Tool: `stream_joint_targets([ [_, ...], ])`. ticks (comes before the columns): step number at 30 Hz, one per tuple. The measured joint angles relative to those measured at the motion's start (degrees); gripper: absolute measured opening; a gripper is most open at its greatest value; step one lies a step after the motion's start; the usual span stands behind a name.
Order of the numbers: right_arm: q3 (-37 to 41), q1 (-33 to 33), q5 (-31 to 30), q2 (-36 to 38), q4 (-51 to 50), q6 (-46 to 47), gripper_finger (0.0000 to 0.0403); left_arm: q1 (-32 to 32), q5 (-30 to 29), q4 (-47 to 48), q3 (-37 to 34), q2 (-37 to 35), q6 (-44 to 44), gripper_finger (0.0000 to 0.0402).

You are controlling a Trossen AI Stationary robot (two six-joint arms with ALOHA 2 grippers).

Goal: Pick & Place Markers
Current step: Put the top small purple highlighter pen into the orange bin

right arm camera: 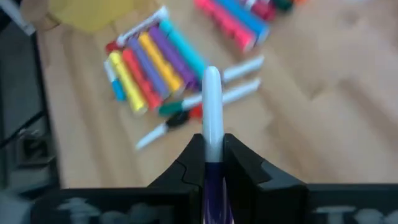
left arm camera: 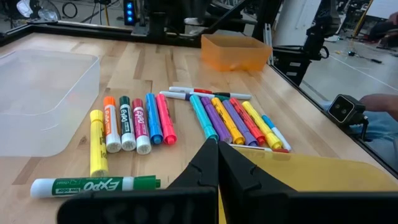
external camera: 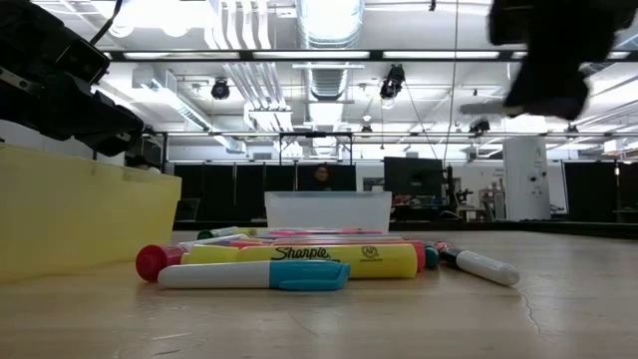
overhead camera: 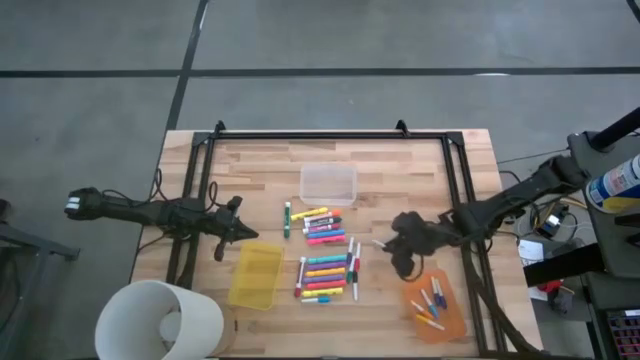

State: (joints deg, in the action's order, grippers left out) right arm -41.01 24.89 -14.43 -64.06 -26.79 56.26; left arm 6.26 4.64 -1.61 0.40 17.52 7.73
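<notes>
The markers [overhead camera: 325,250] lie in two groups on the middle of the wooden table; they also show in the left wrist view [left arm camera: 186,118] and the low view [external camera: 299,261]. My right gripper [right arm camera: 211,140] hovers right of them [overhead camera: 403,240], above the table, shut on a thin white marker [right arm camera: 212,99] with a purple end. My left gripper [left arm camera: 217,163] is shut and holds nothing; it waits left of the markers [overhead camera: 235,235], just beyond the yellow bin [overhead camera: 256,275]. A green Expo marker [left arm camera: 93,185] lies apart, nearest to it. My right gripper pinches the thin white marker between its two fingers, on the barrel near the purple end [right arm camera: 212,155]. The marker lies along the fingers, and its white end [right arm camera: 212,78] sticks out past the fingertips. It is lifted clear of the table.
A clear bin [overhead camera: 328,183] stands at the far middle. An orange bin [overhead camera: 435,308] near the right front corner holds several markers. A black frame [overhead camera: 330,135] runs around the table. A white round tub [overhead camera: 160,320] sits off the near left corner.
</notes>
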Motion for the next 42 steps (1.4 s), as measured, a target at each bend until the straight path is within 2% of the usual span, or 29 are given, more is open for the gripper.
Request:
stream_joint_targets([
  [6, 0.0, 8.47, 2.79, 1.09, -1.32, 14.21, 0.0029, 0.0, 0.0, 0.0, 0.0, 0.0, 0.0, 0.0],
  [14, 0.0, 19.42, 12.89, -1.38, -2.92, 37.48, 0.0029, 0.0, 0.0, 0.0, 0.01, 0.0, 0.0, 0.0],
  [22, -0.02, 27.77, 19.71, -2.92, -3.51, 57.09, 0.0029, 0.0, 0.02, 0.0, 0.01, 0.0, 0.0, 0.0],
  [29, 0.0, 27.97, 19.2, -3.83, -11.96, 59.8, 0.0029, 0.0, 0.02, 0.0, 0.0, 0.0, 0.0, 0.0],
  [34, 0.15, 28.0, 19.16, -5.06, -11.88, 59.42, 0.0031, 0.01, 0.0, 0.0, 0.0, 0.0, 0.0, 0.0],
  [37, 0.15, 27.97, 19.06, -5.45, -11.73, 59.33, 0.005, 0.02, 0.0, 0.01, 0.0, -0.01, 0.0, 0.0],
  [42, 0.2, 27.97, 18.77, -6.16, -11.79, 59.55, 0.0105, 0.0, 0.0, 0.0, 0.02, 0.0, 0.0, 0.0],
])
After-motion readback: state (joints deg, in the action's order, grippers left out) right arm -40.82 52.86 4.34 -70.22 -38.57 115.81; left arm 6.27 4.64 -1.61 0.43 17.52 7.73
